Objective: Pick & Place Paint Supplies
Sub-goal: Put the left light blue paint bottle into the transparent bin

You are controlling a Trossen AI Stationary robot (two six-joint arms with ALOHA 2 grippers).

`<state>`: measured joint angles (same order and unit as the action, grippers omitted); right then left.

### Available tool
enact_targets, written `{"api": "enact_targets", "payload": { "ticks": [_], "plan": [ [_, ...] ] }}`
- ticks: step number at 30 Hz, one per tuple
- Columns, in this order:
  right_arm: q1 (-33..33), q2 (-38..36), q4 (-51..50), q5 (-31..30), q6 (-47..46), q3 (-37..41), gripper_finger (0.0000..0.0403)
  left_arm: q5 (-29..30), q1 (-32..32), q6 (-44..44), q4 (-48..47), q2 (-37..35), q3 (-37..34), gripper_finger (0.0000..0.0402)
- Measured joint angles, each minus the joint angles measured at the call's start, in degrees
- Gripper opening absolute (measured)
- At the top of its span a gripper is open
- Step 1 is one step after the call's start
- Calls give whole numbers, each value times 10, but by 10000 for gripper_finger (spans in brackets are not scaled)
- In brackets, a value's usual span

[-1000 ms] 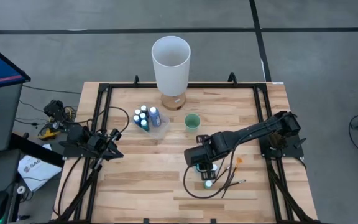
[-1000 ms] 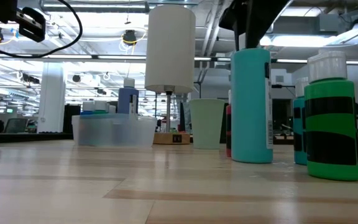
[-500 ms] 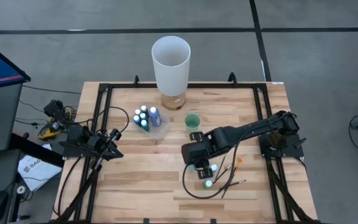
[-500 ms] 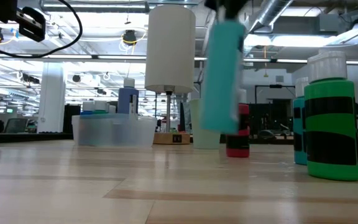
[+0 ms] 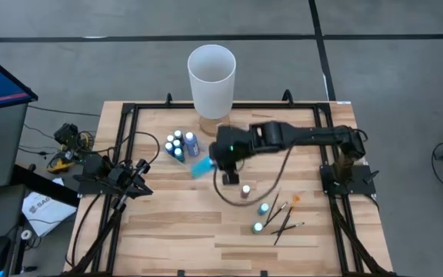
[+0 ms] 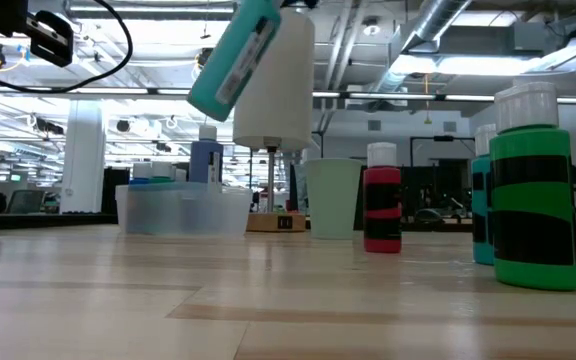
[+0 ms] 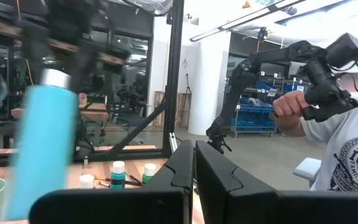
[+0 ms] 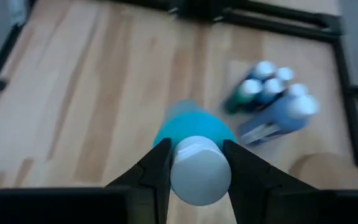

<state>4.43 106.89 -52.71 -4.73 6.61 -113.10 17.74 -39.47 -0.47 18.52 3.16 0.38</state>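
Above the middle of the table, my right gripper [image 5: 223,151] is clamped on a teal paint bottle [image 5: 200,167], one finger [image 8: 158,163] on each side just below the white cap [image 8: 200,170]. I hold the bottle clear of the wood. In the low view it hangs tilted, its body [image 6: 233,58] slanting across the front of the tall white cylinder [image 6: 274,75].

Beneath and just beyond the held bottle stands a clear tray [image 6: 180,211] containing a cluster of white-capped bottles [image 5: 179,145], blue and teal. The tray sits near the foot of the white cylinder [image 5: 211,78], on the left-arm side of it.

On the side of the table nearer my right arm's base, three bottles stand upright and apart from one another: a red one [image 5: 245,191], a teal one [image 5: 263,208] and a green one [image 5: 258,228]. Thin dark-handled brushes [image 5: 285,218] lie flat just beside them, one with an orange tip [image 5: 295,199]. A small green cup [image 6: 333,198] stands beside the cylinder base.

My left gripper [image 7: 194,165] rests at the left edge of the table, its fingers [image 7: 182,167] pressed together and holding nothing. A person's hand [image 7: 289,106] shows in the room beyond.
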Motion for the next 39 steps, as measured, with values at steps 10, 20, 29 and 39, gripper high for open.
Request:
{"api": "enact_targets", "payload": {
  "ticks": [10, 20, 29, 39],
  "plan": [
    [-84, 23, 37, 0, -1, 0, 112, 0, 0, 0, 0, 0, 0, 2],
    [-113, 82, 31, 2, 9, 0, 112, 0, 0, 0, 0, 0, 0, 2],
    [-125, 87, 31, 2, 9, 0, 112, 0, 0, 0, 1, 0, 0, 2],
    [-129, 87, 26, 2, 6, 0, 112, 0, 0, 0, 5, 0, 0, 2]
  ]
}}
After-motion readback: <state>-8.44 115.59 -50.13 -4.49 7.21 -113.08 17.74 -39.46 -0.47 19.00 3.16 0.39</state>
